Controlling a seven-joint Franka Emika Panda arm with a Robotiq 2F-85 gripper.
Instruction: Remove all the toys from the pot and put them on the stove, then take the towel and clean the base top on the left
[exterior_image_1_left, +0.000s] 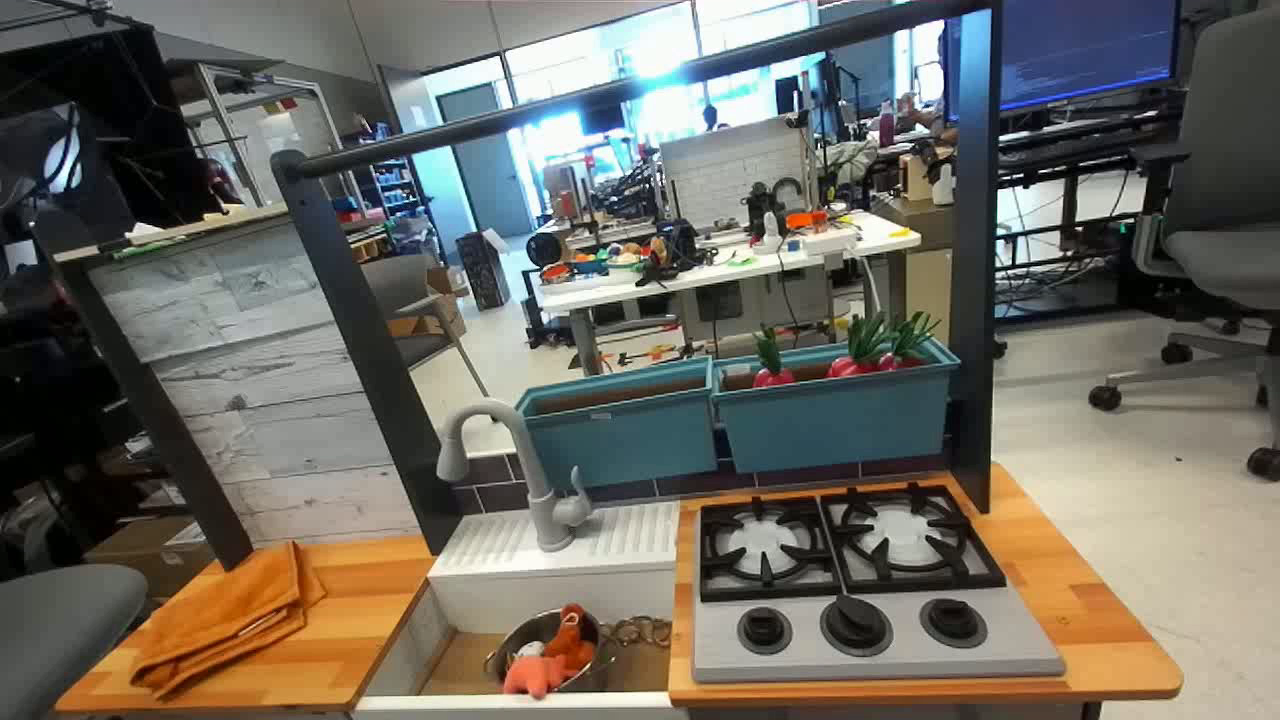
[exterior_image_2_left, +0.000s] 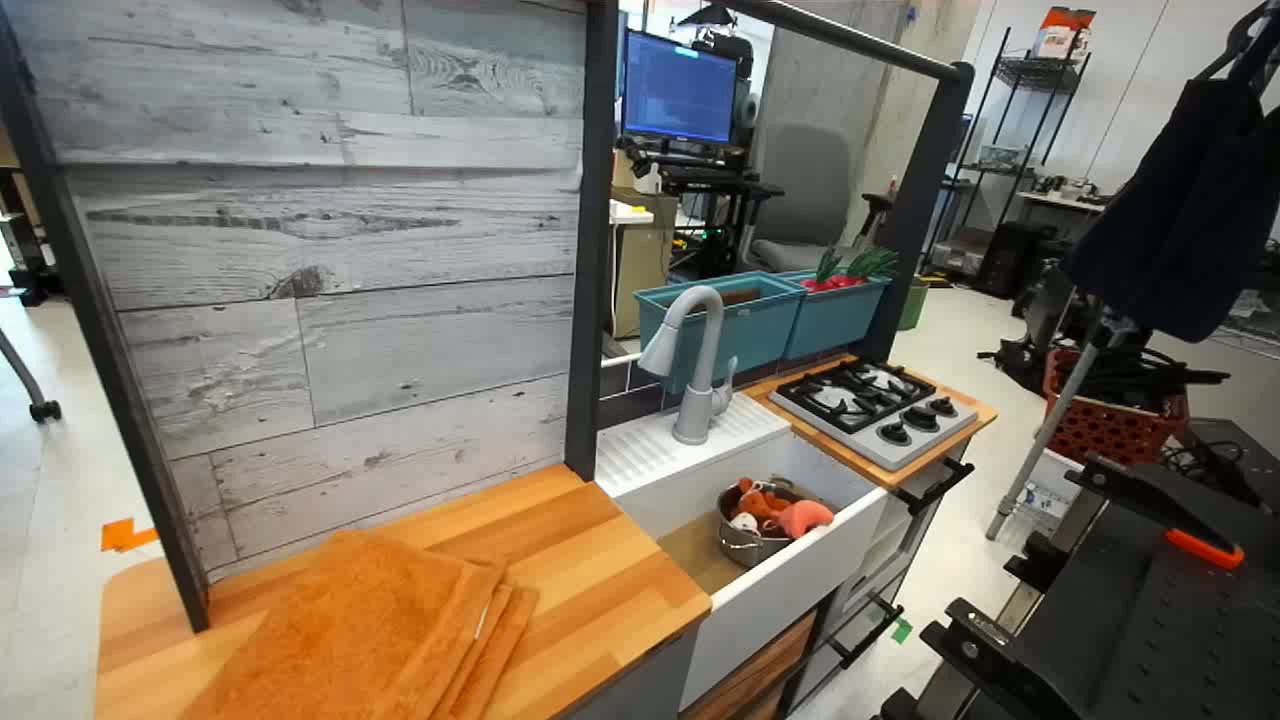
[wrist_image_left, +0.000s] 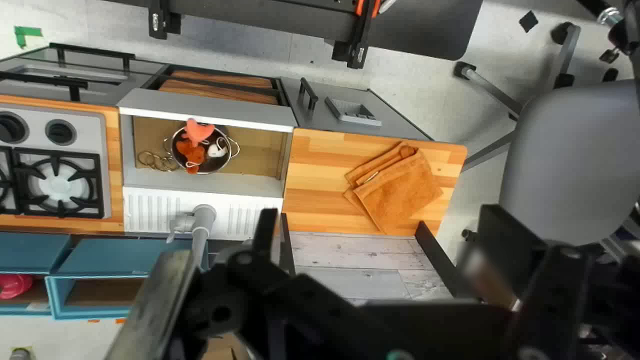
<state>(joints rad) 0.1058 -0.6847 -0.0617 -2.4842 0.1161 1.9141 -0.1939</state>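
The silver pot (exterior_image_1_left: 522, 634) stands in the sink in both exterior views (exterior_image_2_left: 752, 548) and the wrist view (wrist_image_left: 215, 163). It holds a coral-pink toy (wrist_image_left: 198, 131) over the rim, an orange-red toy (wrist_image_left: 190, 151) and a whitish toy (wrist_image_left: 216, 150). The grey stove (exterior_image_1_left: 718, 640) with black grates and knobs is beside the sink and bears no toys. The folded orange towel (exterior_image_1_left: 235, 610) lies on the wooden base top (exterior_image_1_left: 345, 640) across the sink; both show in the wrist view. My gripper (wrist_image_left: 380, 220) is open and empty, high above the base top, outside both exterior views.
A grey faucet (exterior_image_1_left: 543, 490) rises behind the sink (exterior_image_1_left: 610, 703). Thin metal rings (exterior_image_1_left: 640, 632) lie beside the pot. Teal planters (exterior_image_1_left: 620, 430) hang behind, one with red radishes (exterior_image_1_left: 855, 368). A plank panel (exterior_image_2_left: 400, 350) with dark posts (exterior_image_2_left: 592, 300) stands behind the base top.
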